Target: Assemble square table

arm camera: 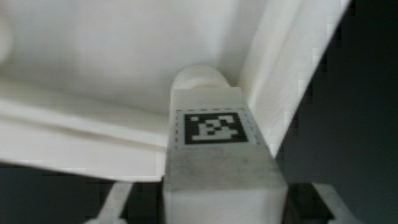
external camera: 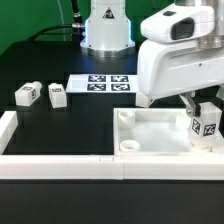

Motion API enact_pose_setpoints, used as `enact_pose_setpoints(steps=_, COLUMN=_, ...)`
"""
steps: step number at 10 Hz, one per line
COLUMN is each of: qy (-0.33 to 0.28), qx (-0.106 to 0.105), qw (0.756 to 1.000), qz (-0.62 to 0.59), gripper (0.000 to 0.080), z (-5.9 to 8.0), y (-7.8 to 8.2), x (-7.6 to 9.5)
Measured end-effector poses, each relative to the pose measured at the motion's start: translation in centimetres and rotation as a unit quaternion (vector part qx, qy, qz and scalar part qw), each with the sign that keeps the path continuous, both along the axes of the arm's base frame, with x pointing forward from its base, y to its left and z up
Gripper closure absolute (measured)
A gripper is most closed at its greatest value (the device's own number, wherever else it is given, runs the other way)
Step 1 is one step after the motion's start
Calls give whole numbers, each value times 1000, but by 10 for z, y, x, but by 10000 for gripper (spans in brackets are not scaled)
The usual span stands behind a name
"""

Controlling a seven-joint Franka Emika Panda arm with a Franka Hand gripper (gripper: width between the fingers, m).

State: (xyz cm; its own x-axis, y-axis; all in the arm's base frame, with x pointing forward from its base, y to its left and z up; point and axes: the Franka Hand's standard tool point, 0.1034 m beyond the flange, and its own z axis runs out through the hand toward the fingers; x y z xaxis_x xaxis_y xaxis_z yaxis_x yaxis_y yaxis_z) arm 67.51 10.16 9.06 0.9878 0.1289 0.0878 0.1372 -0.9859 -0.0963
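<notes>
The fingers (arm camera: 114, 203) grip the short white plastic leg (external camera: 207, 124) upright above the large white square plastic top (external camera: 150, 135). Keep it vertical and centred on the corner. Lower slowly.

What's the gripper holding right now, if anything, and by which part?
One white leg, clamped between the fingers at its upper end, above the tag. Its lower end is at the table top's corner on the exterior view's right.

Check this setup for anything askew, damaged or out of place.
Nothing looks damaged or spilled. The tool holds one leg upright over the tabletop. Two loose legs lie at the exterior view's left, turned at different angles. Four legs show.
</notes>
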Motion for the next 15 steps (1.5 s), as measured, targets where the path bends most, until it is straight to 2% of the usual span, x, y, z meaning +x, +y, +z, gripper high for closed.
enact_pose_setpoints(steps=2, qy=6, qx=6, qw=996, qz=-91, gripper=509, z=0, y=-1, x=1)
enact_pose_setpoints(steps=4, qy=12, qx=18, qw=977, qz=-212, gripper=509, z=-1, y=-4, x=3)
enact_pose_setpoints(steps=8, qy=27, qx=33, qw=921, qz=-387, gripper=509, z=0, y=-6, x=4)
enact_pose_setpoints(steps=11, qy=35, qx=37, qw=899, qz=-435, gripper=508, z=0, y=-7, x=3)
enact_pose_setpoints(steps=12, qy=34, qx=36, qw=906, qz=-420, gripper=508, z=-1, y=-6, x=3)
enact_pose_setpoints(steps=13, qy=33, qx=35, qw=911, qz=-409, gripper=424, z=-1, y=-6, x=3)
enact_pose_setpoints(steps=14, qy=33, qx=35, qw=911, qz=-409, gripper=243, z=-1, y=-6, x=3)
enact_pose_setpoints(steps=15, qy=33, qx=32, qw=920, qz=-388, gripper=179, z=-1, y=-5, x=2)
